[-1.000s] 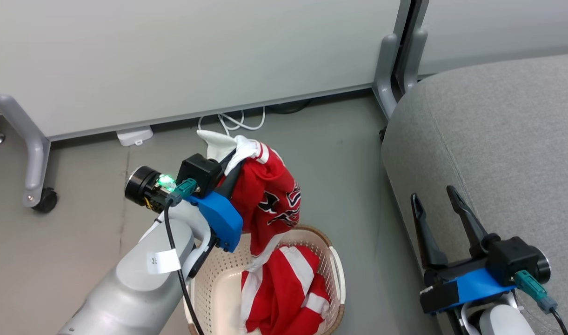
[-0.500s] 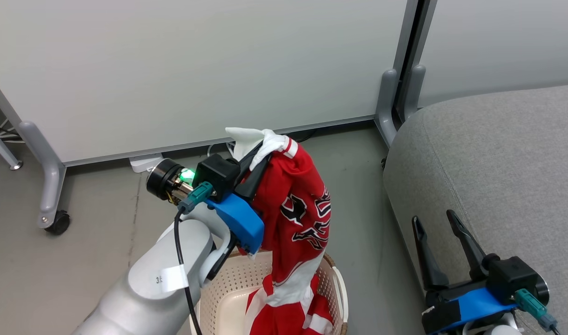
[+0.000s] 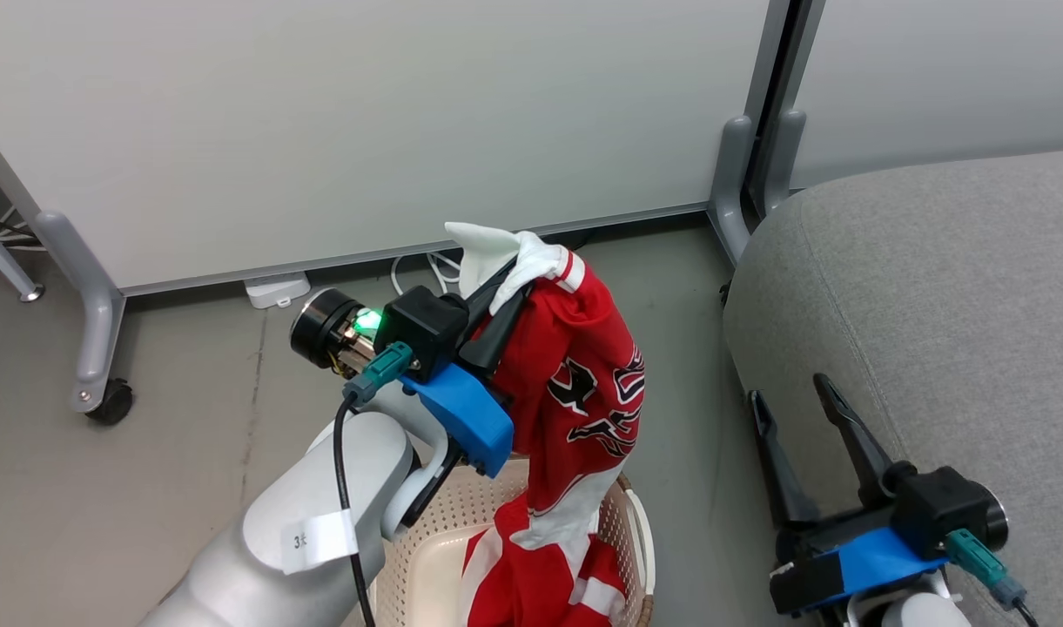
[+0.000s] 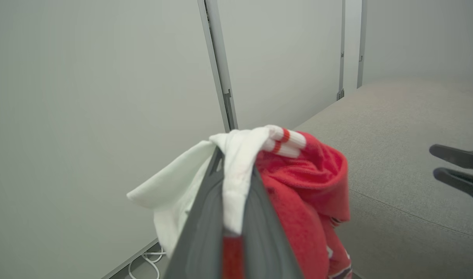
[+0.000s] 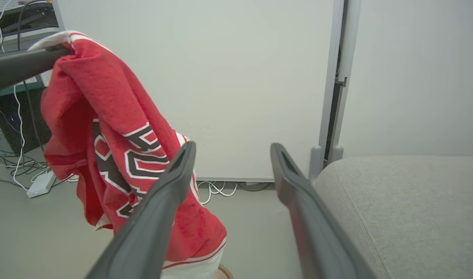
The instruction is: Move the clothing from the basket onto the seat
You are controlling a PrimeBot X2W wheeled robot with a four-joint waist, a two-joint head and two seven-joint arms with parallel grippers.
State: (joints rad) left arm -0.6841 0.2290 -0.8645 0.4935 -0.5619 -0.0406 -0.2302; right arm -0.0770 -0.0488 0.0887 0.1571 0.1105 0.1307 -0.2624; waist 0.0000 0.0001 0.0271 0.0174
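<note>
My left gripper is shut on the white collar of a red garment with black-and-white graphics. That garment hangs above the basket, and its white lower hem reaches down to the basket's contents. A second red piece of clothing with white stripes lies inside the basket. In the left wrist view the fabric bunches over my shut fingers. The grey seat lies to the right. My right gripper stands open and empty against the seat's near side. In its own view the garment hangs left of the open gripper.
Pale partition panels stand behind, on grey legs with a caster at the left and a post beside the seat. A white power strip and white cables lie on the grey floor under the panel.
The camera has shifted. My left gripper has carried the printed garment higher and to the right, drawing more of it out of the basket. The right gripper has stayed open.
</note>
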